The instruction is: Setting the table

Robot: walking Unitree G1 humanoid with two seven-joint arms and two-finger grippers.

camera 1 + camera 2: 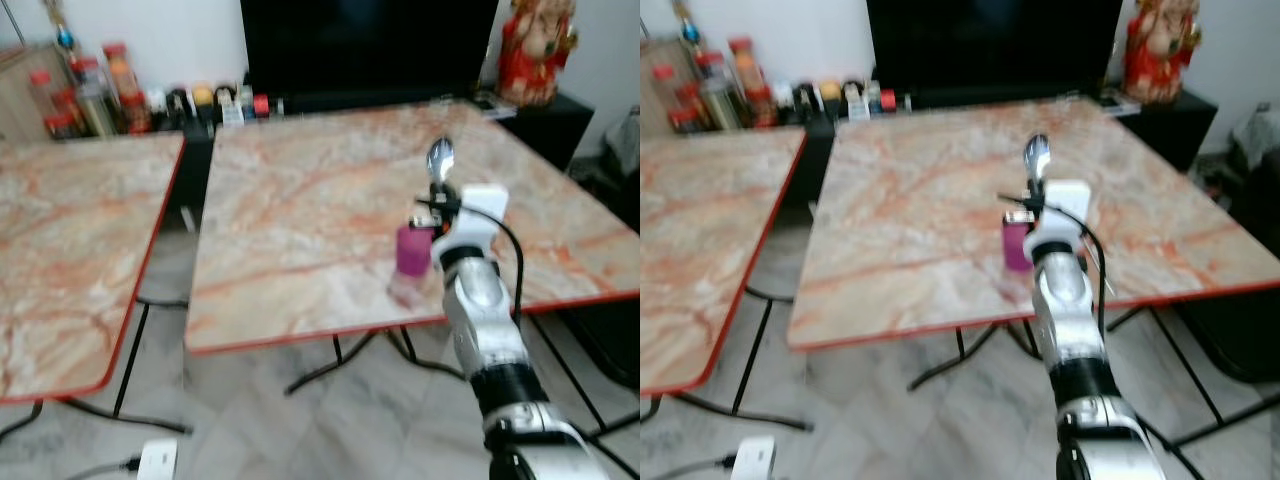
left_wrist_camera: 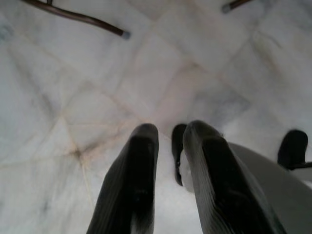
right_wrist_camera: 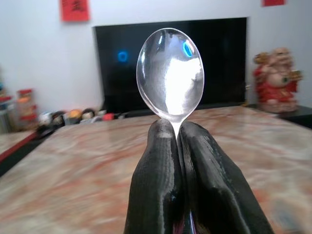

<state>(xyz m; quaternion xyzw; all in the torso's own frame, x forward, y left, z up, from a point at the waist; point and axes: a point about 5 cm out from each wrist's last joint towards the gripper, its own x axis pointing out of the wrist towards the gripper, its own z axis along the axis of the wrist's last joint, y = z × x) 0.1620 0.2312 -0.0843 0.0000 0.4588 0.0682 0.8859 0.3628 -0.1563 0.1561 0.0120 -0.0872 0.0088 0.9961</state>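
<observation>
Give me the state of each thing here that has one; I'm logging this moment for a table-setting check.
Spoon: clamped by its neck, bowl pointing up, above the table.
Right gripper: shut on the spoon.
Left gripper: hanging over the floor, fingers slightly apart, holding nothing.
Television: screen dark.
Pink cup: upright on the table.

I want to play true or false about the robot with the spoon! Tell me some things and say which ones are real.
1. The right gripper holds a spoon. True.
2. The spoon's bowl points down at the floor. False: it sticks up past the fingertips, above the table.
3. A plate sits on the table in front of the robot. False: no plate is there; a pink thing shows beside the arm.
4. A red and gold figurine stands past the table's far right corner. True.
5. The left gripper hangs over the pale floor. True.
</observation>
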